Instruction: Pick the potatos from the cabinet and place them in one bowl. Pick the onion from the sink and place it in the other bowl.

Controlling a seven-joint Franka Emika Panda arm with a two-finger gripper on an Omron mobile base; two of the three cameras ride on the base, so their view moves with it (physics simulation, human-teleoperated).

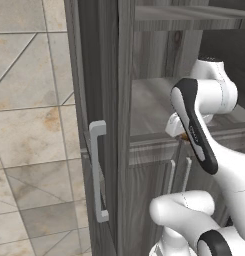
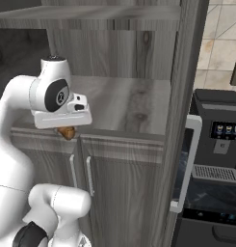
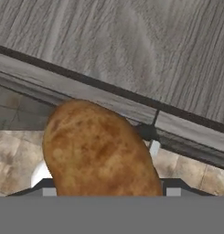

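Potato point(image 3: 97, 151) in claw point(image 2: 66, 131), above cabinet point(image 2: 124, 103) shelf edge.

Orange-brown potato point(image 3: 99, 151), grey wood-grain cabinet point(image 2: 124, 101)

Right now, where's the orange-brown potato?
The potato is between the jaws, just off the front edge of the open cabinet's shelf, above the lower doors.
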